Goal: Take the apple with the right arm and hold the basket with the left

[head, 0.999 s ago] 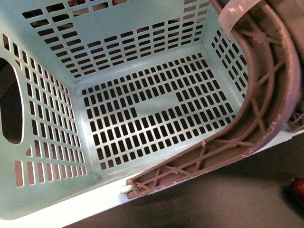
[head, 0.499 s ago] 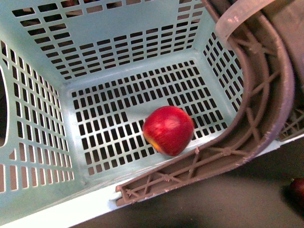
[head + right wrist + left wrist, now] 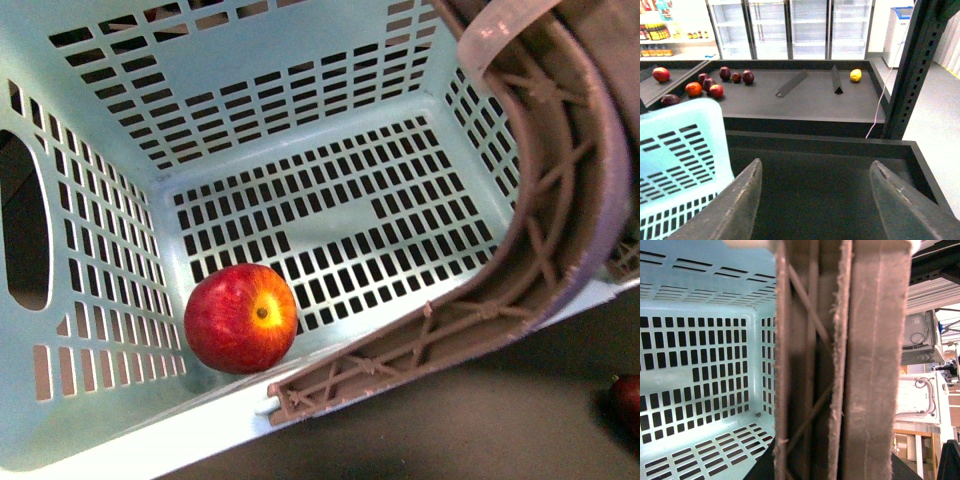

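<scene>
Apple (image 3: 240, 318) visible from front camera only, resting on slatted floor of pale blue basket (image 3: 130, 440), tucked into near-left corner just beside end of brown handle (image 3: 560, 200), with dark maroon fruit (image 3: 630, 400) outside on dark surface (image 3: 480, 420) at right edge. From left wrist, just that handle close up across middle with slatted basket floor beside it, and left gripper's state impossible to tell. From right wrist alone, right gripper (image 3: 816, 167) spread wide and empty above dark shelf (image 3: 810, 220), basket corner at one side, loose fruits (image 3: 715, 82) on far dark counter (image 3: 805, 102).
</scene>
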Motion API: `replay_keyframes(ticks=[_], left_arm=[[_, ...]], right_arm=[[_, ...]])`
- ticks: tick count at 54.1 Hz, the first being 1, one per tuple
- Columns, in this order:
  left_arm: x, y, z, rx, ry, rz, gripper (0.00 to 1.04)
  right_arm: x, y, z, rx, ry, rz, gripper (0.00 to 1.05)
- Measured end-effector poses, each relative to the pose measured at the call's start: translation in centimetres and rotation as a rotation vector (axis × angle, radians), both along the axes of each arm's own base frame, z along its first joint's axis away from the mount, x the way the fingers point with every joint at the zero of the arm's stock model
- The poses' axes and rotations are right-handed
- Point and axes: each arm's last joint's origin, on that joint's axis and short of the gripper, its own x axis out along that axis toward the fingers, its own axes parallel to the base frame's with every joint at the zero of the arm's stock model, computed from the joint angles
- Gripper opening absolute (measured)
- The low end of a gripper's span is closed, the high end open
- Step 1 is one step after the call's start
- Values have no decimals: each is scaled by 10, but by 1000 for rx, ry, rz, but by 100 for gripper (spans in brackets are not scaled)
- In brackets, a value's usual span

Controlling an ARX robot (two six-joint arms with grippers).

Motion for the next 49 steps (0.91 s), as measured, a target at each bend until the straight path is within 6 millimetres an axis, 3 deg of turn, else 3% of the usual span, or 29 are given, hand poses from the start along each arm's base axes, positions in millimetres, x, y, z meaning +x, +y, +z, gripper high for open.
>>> replay_keyframes(ticks=[7, 19, 49], left_arm=[[0, 0, 0, 2, -1, -6, 15], [0, 0, 0, -4, 3, -10, 15], [0, 0, 0, -3, 2, -9, 15]], right_arm=[[-13, -1, -20, -3, 18, -4, 35], [-28, -1, -34, -4, 12, -4, 3], [-62, -1, -62, -7, 11, -4, 2]])
